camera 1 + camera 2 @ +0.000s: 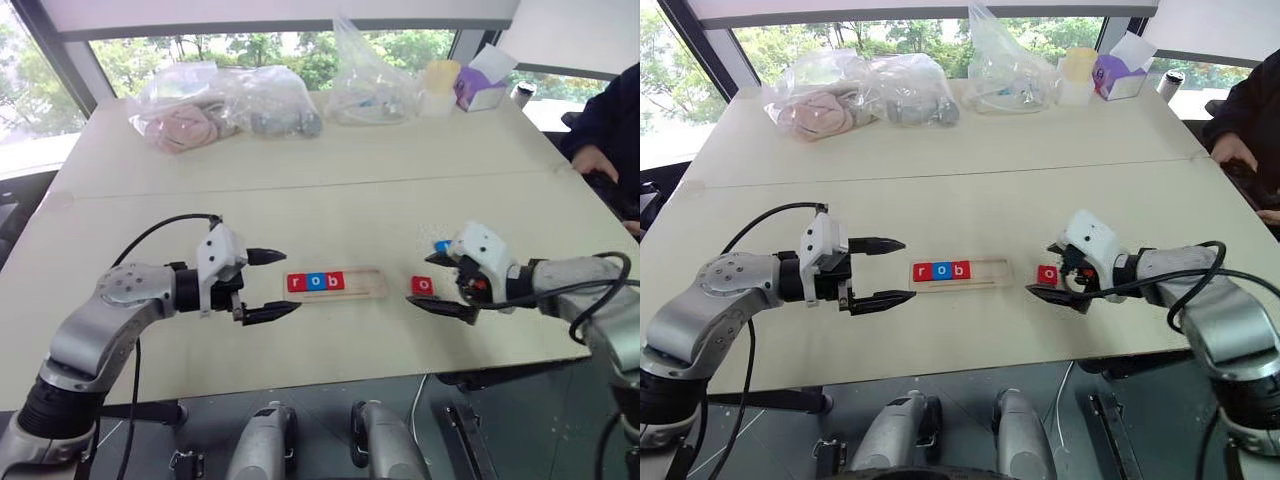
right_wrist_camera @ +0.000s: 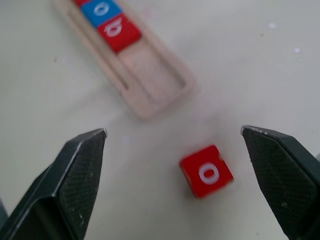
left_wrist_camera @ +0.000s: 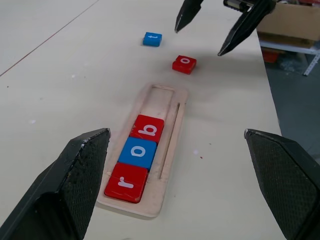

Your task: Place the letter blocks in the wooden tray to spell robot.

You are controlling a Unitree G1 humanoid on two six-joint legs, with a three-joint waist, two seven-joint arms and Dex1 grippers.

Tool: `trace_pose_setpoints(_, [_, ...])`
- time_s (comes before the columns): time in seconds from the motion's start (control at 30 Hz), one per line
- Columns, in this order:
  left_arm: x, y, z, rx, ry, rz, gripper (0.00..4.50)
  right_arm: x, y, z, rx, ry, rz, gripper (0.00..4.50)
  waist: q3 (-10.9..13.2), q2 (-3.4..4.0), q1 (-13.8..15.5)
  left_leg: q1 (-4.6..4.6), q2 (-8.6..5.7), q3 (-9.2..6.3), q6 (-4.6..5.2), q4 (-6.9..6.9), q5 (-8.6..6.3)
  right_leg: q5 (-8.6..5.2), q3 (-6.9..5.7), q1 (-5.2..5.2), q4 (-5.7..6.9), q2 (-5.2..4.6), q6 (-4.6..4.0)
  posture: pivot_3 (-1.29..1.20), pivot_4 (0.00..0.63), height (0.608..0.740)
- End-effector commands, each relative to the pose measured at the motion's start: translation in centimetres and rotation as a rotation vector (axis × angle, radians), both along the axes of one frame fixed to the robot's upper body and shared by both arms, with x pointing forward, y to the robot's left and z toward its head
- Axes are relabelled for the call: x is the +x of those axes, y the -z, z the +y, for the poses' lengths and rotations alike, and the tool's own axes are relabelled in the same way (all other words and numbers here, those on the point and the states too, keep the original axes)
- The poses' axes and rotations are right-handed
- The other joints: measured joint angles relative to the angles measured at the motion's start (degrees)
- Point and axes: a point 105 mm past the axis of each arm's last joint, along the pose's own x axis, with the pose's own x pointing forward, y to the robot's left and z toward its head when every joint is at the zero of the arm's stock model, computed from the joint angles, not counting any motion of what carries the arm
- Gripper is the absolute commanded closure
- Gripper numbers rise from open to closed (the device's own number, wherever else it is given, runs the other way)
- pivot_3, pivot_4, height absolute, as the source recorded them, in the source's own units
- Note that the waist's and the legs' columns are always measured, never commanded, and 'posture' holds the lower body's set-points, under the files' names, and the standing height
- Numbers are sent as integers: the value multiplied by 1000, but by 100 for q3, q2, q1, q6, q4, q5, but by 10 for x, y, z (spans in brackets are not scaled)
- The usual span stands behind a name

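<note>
Wide open and holding nothing, my right gripper [image 2: 172, 150] hovered over the bench [image 1: 330, 190] near its right side, its two black fingers standing on either side of a red "o" block [image 2: 206, 171] that lay flat on the bare surface. That block sat just beside the wooden tray's [image 1: 365, 292] right end, not touching it. A blue "t" block [image 3: 152, 38] lay a little farther toward the far edge, close to the same gripper. My left gripper [image 1: 268, 285] was also spread wide and empty, pointing across the bench at the tray's left end from just beside it. The tray lay lengthwise near the bench's near edge, roughly midway between the two grippers. I could read three blocks seated in it, filling its left part: a red "r" block [image 3: 126, 182], a blue "o" block [image 3: 137, 152] and a red "b" block [image 3: 148, 128], touching in a row, with the right part of the tray bare. Along the far edge sat several clear plastic bags [image 1: 225, 105] of items and a purple tissue box [image 1: 482, 85]. A person's sleeve and hand [image 1: 595, 160] showed at the bench's right edge.
</note>
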Motion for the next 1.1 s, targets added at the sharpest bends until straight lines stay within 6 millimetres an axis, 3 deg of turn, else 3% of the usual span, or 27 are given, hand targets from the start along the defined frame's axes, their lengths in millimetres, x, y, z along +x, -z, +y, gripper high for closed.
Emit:
trace_pose_setpoints(0.03, [1, -8, -1, -2, 10, -41, 0, 10, 3, -14, -41, -116, -34, 66, 0, 0, 5, 0, -1, 1, 0, 1, 0, 0, 0, 0, 0, 0, 0, 0, 150, 725])
trace_pose_setpoints(0.23, [1, -11, 0, 4, 5, -52, 0, 33, 17, -23, -47, -148, -40, 66, 1, 1, 7, 1, 0, 1, 0, 1, 1, 11, 1, -2, 9, 0, -17, 0, 150, 725])
trace_pose_setpoints(0.6, [-2, -11, 4, 16, -6, -48, 0, 36, 37, -24, -77, -189, -6, 66, 0, 1, 38, 4, -1, 2, 0, 6, 2, 13, 1, 3, 13, -2, -17, 0, 150, 725])
trace_pose_setpoints(0.7, [-3, -11, 5, 19, -8, -49, 0, 37, 39, -24, -81, -188, -10, 956, 0, 1, 38, 6, -1, 1, -1, 6, 2, 13, 1, 4, 14, -2, -17, 0, 150, 725])
trace_pose_setpoints(0.87, [-2, -11, 5, 20, -9, -51, 0, 39, 40, -26, -83, -176, -18, 3368, 0, 1, 36, 14, -1, 1, -2, 6, 2, 13, 1, 12, 14, -2, -17, 0, 150, 725])
trace_pose_setpoints(1.0, [-2, -11, 6, 22, -10, -50, 0, 42, 30, -19, -54, -174, -37, 3357, 0, 1, 29, 19, -1, 2, -3, 6, 3, 15, 2, 16, 16, -2, -19, 0, 150, 725])
trace_pose_setpoints(1.1, [-3, -11, 6, 25, -10, -49, 0, 41, 15, 2, -30, -236, -71, 3357, 0, 1, 20, 20, -1, 1, -4, 6, 4, 15, 3, 14, 20, -3, -20, 0, 150, 725])
